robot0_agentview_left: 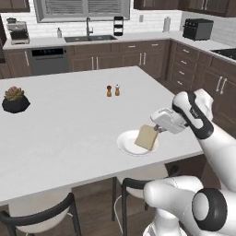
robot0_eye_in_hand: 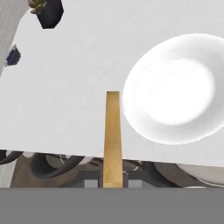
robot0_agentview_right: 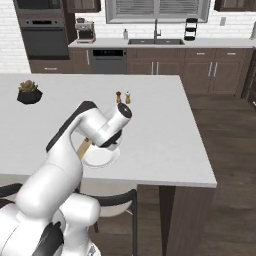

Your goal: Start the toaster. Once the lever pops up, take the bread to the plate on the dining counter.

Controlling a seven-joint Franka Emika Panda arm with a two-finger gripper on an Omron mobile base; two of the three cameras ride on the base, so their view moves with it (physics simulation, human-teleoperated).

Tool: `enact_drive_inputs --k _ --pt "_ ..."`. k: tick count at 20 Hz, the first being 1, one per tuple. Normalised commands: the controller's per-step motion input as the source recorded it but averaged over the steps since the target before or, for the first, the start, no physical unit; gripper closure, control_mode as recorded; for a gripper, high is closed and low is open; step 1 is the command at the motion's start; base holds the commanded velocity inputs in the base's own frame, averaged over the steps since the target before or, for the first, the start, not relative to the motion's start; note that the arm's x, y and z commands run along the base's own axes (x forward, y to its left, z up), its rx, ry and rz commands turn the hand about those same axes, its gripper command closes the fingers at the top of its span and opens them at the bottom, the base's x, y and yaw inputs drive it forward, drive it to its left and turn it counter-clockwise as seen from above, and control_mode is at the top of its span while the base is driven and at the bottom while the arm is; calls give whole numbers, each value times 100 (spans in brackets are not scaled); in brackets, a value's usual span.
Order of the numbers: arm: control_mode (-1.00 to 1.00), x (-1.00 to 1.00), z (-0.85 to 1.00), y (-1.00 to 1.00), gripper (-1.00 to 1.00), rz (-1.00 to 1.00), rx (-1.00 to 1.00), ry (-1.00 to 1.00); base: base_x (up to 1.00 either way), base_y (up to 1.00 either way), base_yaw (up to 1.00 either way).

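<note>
Fingers (robot0_eye_in_hand: pixel 113 183) pinching the bread (robot0_agentview_left: pixel 147 137) by one edge; in the hand view the slice (robot0_eye_in_hand: pixel 112 138) runs edge-on as a thin tan strip straight out from between the two tips, so it's centred in the grip. Left base view: slice hangs tilted over the plate (robot0_agentview_left: pixel 125 143), its upper right corner at the fingers (robot0_agentview_left: pixel 159 129), broad face turned toward the camera, lower edge down over the plate's middle; can't tell if it touches the plate or sits just above it. Hand view puts the plate (robot0_eye_in_hand: pixel 175 87) just beside the slice's far end, slightly offset to one side, not directly under the strip. Plate sits on the dining bench (robot0_agentview_left: pixel 69 129), near its right front corner, close to the near edge. Right base view: arm's wrist covers most of the grip, only a sliver of bread (robot0_agentview_right: pixel 84 148) but most of the plate show past it. Toaster (robot0_agentview_left: pixel 197 28) is on the far right worktop against the wall, well apart from all this. Also on the bench: two small shakers (robot0_agentview_left: pixel 113 90) toward the far middle, dark potted plant (robot0_agentview_left: pixel 14 100) at the left edge. Dark chairs (robot0_agentview_left: pixel 41 216) tucked under the near side.
</note>
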Motion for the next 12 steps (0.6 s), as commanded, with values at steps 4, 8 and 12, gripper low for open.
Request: enact_drive_inputs --k 4,8,12 --pt "-100 44 -12 11 100 0 0 14 0 0 0" --pt "-100 38 -22 9 100 0 0 6 0 0 0" --pt "-100 30 -17 0 100 0 0 0 0 0 0"
